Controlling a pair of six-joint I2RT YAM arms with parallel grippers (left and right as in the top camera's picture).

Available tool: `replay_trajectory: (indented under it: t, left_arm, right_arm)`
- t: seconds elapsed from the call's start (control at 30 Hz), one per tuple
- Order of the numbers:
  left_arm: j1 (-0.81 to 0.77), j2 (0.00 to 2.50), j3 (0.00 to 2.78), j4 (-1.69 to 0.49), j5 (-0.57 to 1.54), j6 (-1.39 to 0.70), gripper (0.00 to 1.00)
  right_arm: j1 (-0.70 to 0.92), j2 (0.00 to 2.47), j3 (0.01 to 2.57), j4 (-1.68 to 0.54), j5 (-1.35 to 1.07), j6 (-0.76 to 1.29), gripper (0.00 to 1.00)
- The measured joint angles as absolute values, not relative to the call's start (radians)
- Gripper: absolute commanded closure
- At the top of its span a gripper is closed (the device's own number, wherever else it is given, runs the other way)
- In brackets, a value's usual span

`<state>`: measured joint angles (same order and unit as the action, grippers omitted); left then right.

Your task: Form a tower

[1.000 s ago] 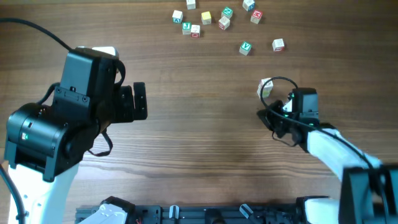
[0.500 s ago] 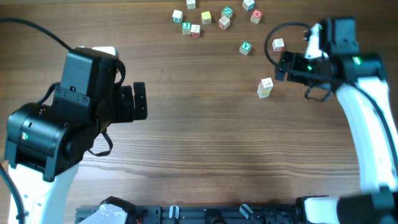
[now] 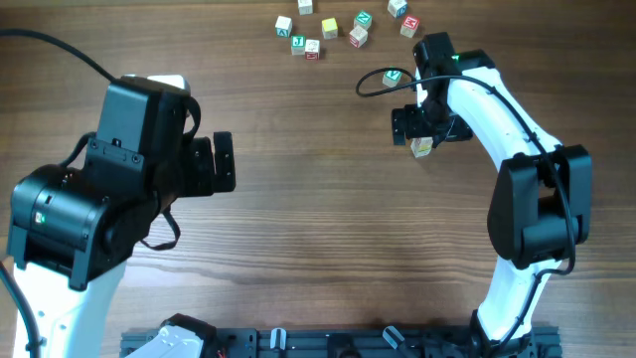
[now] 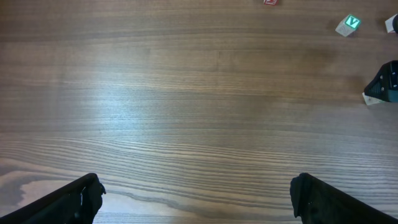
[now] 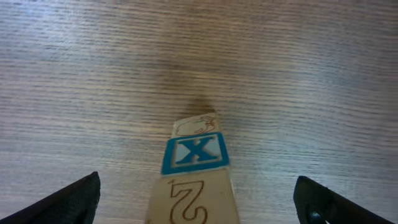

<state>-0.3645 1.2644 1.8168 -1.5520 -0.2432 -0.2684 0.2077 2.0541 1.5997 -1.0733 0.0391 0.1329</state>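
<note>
Wooden tower point(image 5: 194, 163) stood three high.
Empty, the right fingers point(image 5: 73, 200) gaped astride it; left fingers point(image 4: 68, 202) gaped empty too; next probably needed a loose cube point(image 3: 359, 37).

The table point(image 3: 318, 259) under me is brown wood with fine straight grain, smooth, with a soft satin sheen where the light falls. The tower point(image 5: 194, 177) is pale bare wood, matt, its faces printed in flat blue and reddish ink. My right fingers point(image 5: 71, 200) and left fingers point(image 4: 62, 202) look like black matt plastic. My right arm point(image 3: 485, 97) wears a smooth, white, slightly glossy shell.
</note>
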Motion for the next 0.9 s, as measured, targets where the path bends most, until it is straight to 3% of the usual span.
replay_trajectory:
  t: [0.2,0.47,0.73,0.9]
  left_arm:
    - [-0.364,1.264,1.817,-1.552,-0.243,-0.268,0.0]
    - [-0.364,1.264,1.817,-1.552,-0.243,-0.268,0.0]
    - [-0.364,1.264,1.817,-1.552,-0.243,-0.268,0.0]
    - [-0.364,1.264,1.817,-1.552,-0.243,-0.268,0.0]
  right_arm:
    - [0.208,2.067,1.6,-1.035,0.037,0.08,0.02]
    - [0.208,2.081,1.564,-1.001,0.033,0.059,0.21]
    - [0.208,2.083,1.563,-0.992,-0.011,0.049,0.26]
    - [0.201,2.109,1.564,-0.987,-0.011,0.039,0.35]
